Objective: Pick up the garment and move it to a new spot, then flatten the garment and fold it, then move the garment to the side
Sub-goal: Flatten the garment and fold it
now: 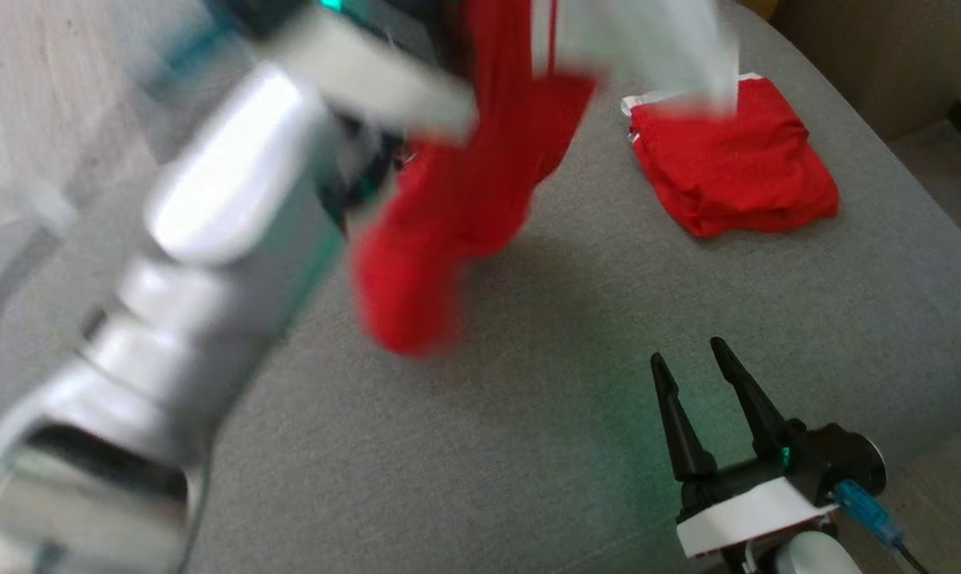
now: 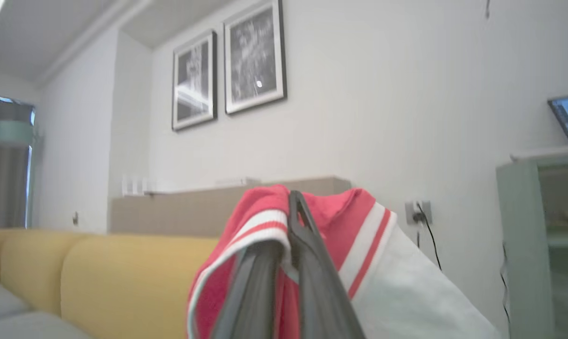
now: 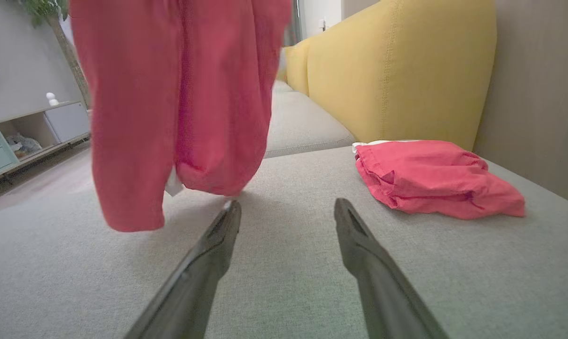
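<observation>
At the far left of the head view, the left forearm was recorded as a pale, motion-blurred mass raised over the grey seat cushion. From the left wrist, the left gripper was seen clamped tight on the garment, jaws pressed together over a fold of red cloth edged with a white-and-red striped band. The garment, red with a white section near its top, hung from that grip left of centre. Its lower end dangled close above the cushion, and contact could not be confirmed. Further right, the right gripper sat low over the cushion's near edge with jaws spread wide and nothing between them. Beyond it, a second red garment lay folded in a rough square on the cushion beside the yellow backrest, well apart from the hanging one
</observation>
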You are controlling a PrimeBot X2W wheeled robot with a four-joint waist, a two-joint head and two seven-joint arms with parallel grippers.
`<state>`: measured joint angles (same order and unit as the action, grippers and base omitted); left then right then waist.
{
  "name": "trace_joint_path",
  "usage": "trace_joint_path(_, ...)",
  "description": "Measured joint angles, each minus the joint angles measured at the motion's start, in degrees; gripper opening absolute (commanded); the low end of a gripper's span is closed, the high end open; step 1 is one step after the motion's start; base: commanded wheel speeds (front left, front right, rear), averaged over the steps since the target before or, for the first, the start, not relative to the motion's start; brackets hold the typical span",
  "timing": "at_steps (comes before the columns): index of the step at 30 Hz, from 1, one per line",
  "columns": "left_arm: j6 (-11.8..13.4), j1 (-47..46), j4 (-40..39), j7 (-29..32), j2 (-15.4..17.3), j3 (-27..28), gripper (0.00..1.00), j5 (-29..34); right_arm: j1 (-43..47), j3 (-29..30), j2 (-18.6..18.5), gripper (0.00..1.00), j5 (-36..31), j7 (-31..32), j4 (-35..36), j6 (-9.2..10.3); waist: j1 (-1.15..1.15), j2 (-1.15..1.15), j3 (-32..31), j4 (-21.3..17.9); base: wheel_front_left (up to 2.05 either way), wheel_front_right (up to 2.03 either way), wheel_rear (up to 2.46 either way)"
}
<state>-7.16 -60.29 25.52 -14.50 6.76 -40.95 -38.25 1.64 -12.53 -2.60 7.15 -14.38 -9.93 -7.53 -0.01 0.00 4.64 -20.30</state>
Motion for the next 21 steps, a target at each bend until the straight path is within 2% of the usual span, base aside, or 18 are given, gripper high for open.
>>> trace_joint_path(4,-0.27,-7.79,2.44,-0.19,0.19,5.25,0.00,-5.10,0.39,0.60,0.00,1.00,0.00,0.00,0.48,0.00,0.00,0.00,-0.42,1.01,0.00,0.00,0.00)
trace_joint_path(8,-0.43,-4.47,5.48,0.35,2.43,7.28,0.00,-9.03,0.62,2.08,0.00,1.00,0.00,0.00,1.30,0.00,0.00,0.00,-0.74,3.10,0.00,0.00,0.00)
trace_joint_path(10,-0.42,1.22,6.27,0.37,4.31,7.51,0.00,-10.21,1.32,2.68,0.00,1.00,0.00,0.00,1.74,0.00,0.00,0.00,-0.70,4.42,0.00,0.00,0.00)
trace_joint_path(11,0.07,8.89,6.59,0.36,6.00,8.12,0.00,-11.69,2.07,3.36,0.01,1.00,0.00,0.00,1.98,0.00,0.00,0.00,-0.47,5.80,0.00,0.00,0.00)
trace_joint_path(15,2.08,25.88,6.14,0.29,8.61,11.02,0.00,-13.30,2.61,5.80,0.01,1.00,-0.05,0.00,2.79,0.00,0.01,0.00,0.39,8.65,0.00,0.00,0.00)
trace_joint_path(18,3.20,36.89,3.43,0.22,8.94,16.82,0.00,-14.01,2.60,7.47,0.01,1.00,-0.27,0.00,3.38,0.00,0.01,0.00,1.12,10.79,0.00,0.00,0.00)
trace_joint_path(21,3.31,45.45,0.12,0.21,7.84,21.48,0.00,-13.21,2.61,8.45,0.02,1.00,-1.20,0.00,3.80,0.00,0.01,0.00,1.61,12.93,0.00,0.00,0.00)
